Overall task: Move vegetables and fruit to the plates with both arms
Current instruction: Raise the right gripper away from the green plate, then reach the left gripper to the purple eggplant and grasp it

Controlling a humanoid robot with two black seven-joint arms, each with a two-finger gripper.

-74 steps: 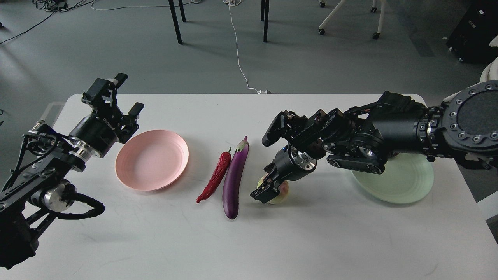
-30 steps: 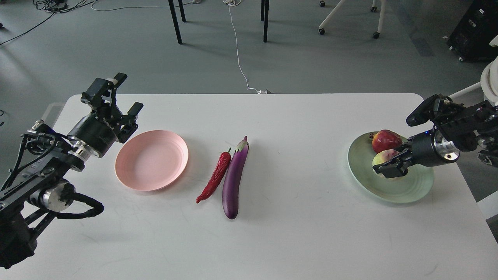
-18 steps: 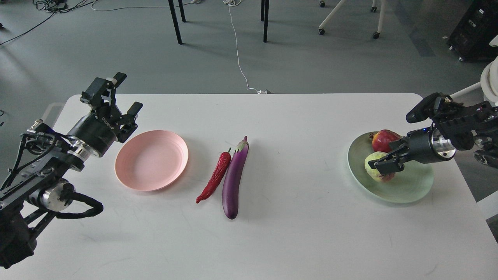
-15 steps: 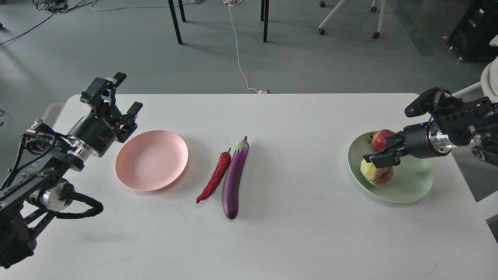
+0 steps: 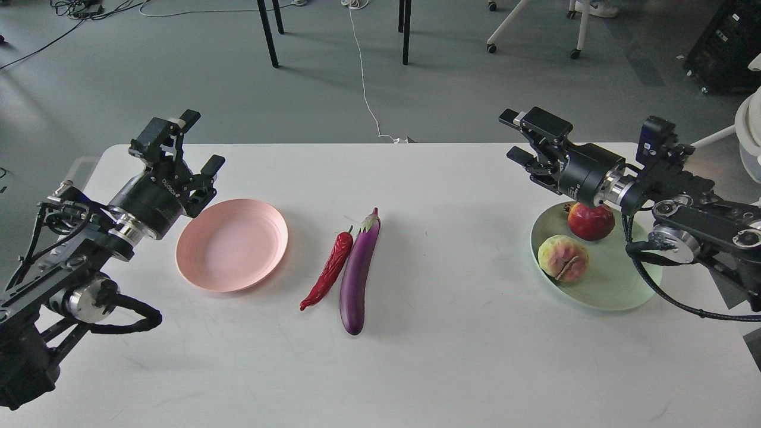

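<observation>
The purple eggplant (image 5: pixel 358 273) and the red chili pepper (image 5: pixel 329 270) lie side by side at the table's middle. The pink plate (image 5: pixel 232 244) sits to their left with nothing on it. The mint green plate (image 5: pixel 618 285) at the right holds the pomegranate (image 5: pixel 590 221) and the peach (image 5: pixel 563 258). My left gripper (image 5: pixel 191 142) is open and empty, raised just beyond the pink plate's far left rim. My right gripper (image 5: pixel 516 135) is open and empty, raised above the table beyond the green plate's far left side.
The white table (image 5: pixel 416 368) has rounded far corners and its edges run near both arms. Table legs, chair legs and cables stand on the grey floor beyond it.
My right gripper let go of the peach on the green plate, then rose and swung up and back toward the far edge. My left gripper shifted slightly right.
</observation>
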